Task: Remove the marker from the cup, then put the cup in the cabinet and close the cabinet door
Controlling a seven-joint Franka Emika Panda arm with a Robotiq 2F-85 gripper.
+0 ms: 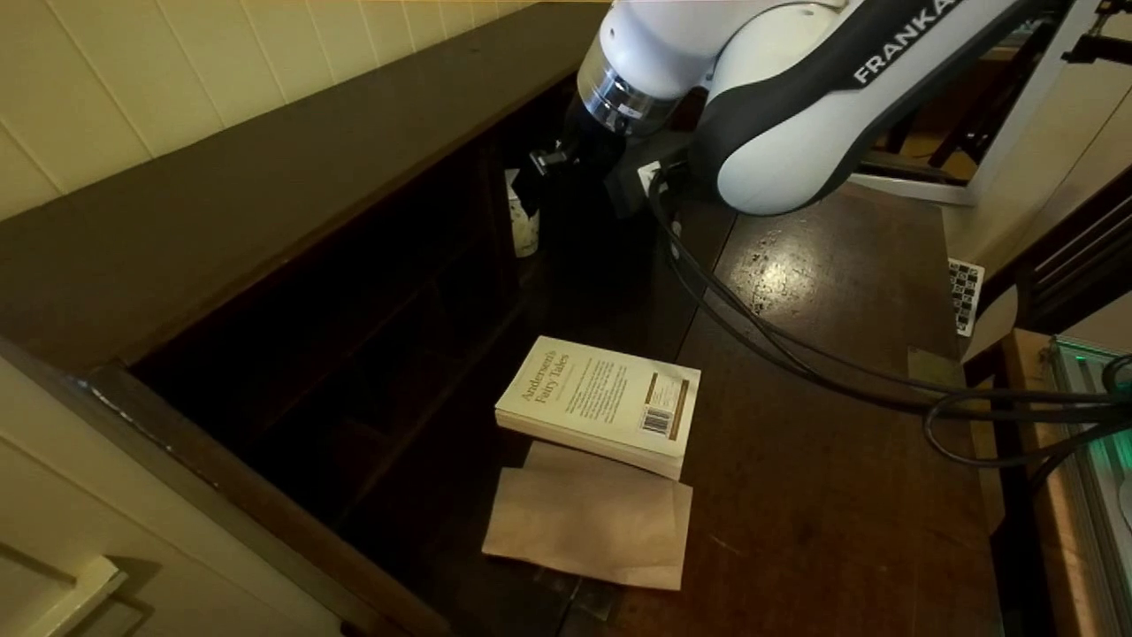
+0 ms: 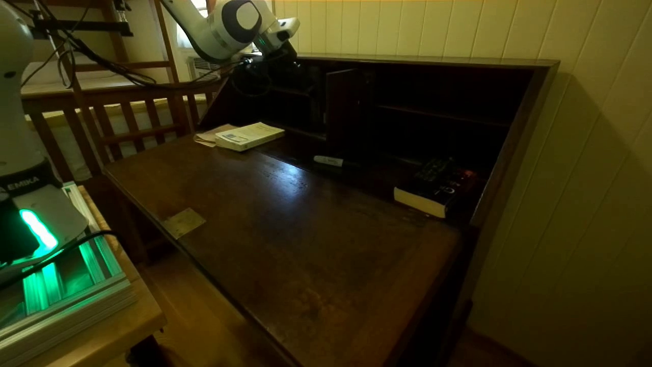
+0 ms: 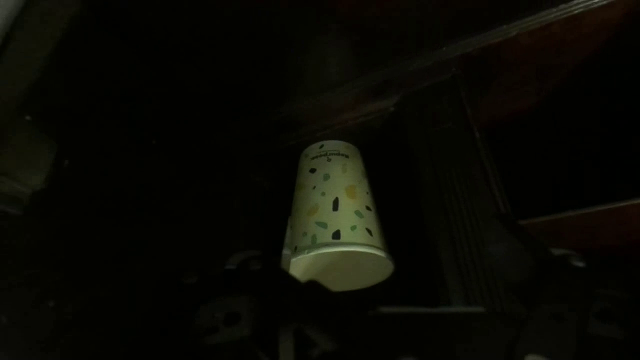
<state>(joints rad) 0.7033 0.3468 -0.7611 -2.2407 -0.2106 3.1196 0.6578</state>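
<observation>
The cup [image 3: 332,200], white with coloured flecks, shows in the wrist view with its rim toward the camera. In an exterior view the cup [image 1: 523,232] is partly covered by my gripper [image 1: 533,186], at the front of the dark cabinet [image 1: 354,159]. In the wrist view my gripper [image 3: 400,265] looks open; its dark left finger is against or close to the cup's left side, with a gap on the right. The cup's visible inside is empty. The marker [image 2: 328,161], light-bodied, lies on the desk. The cabinet door [image 2: 344,109] stands open; the cup is hidden in that view.
A white book [image 1: 601,398] and brown paper [image 1: 588,526] lie on the desk [image 1: 822,469]. A thick dark book [image 2: 433,186] lies near the cabinet's end. Black cables [image 1: 778,341] hang from the arm across the desk. Dark wooden dividers split the cabinet.
</observation>
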